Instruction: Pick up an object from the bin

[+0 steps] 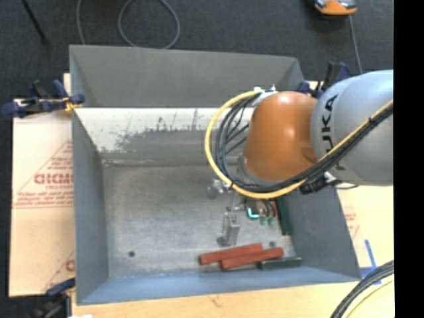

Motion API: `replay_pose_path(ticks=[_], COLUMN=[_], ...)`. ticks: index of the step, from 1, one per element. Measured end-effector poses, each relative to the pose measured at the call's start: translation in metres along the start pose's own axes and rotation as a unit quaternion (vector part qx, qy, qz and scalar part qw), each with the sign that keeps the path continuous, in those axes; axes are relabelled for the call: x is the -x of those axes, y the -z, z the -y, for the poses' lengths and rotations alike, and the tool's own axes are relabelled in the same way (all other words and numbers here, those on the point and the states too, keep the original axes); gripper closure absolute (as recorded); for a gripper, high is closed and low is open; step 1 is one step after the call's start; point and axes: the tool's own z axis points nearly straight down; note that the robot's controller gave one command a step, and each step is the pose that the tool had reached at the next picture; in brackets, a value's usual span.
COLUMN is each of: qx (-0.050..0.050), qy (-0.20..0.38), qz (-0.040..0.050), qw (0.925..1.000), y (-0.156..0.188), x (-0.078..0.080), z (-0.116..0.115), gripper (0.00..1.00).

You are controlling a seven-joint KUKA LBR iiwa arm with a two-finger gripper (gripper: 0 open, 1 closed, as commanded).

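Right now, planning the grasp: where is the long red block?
The long red block lies by the grey bin's near wall, right of centre, below the gripper.

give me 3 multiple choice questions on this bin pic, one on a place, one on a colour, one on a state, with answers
1. Where in the bin do the red bars lie?
A. by the wall at the view's bottom, right of middle
B. in the top left corner
C. on the rim

2. What colour is the rounded cover above the gripper?
A. blue
B. orange
C. white

3. How do the red bars lie?
A. upright on end
B. flat on the floor
C. lifted clear of the bin

Answers:
1 A: they lie along the bottom wall, just below the gripper in the view.
2 B: the cover is plainly orange.
3 B: they lie lengthwise on the floor, side by side.
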Motion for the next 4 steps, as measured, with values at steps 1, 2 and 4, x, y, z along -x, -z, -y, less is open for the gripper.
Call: replay_pose_path(ticks=[1,2,4], qx=[0.0,-0.002,0.0], qy=[-0.087,0.159,0.301], qz=[-0.0004,0.0053,0.0038], qw=[0.9962,0.9873,0.9536], y=[-0.091,-0.055,-0.097], x=[-0.025,-0.015,-0.027], z=[0.024,0.063,0.105], gripper=[0.0,0.0,0.0])
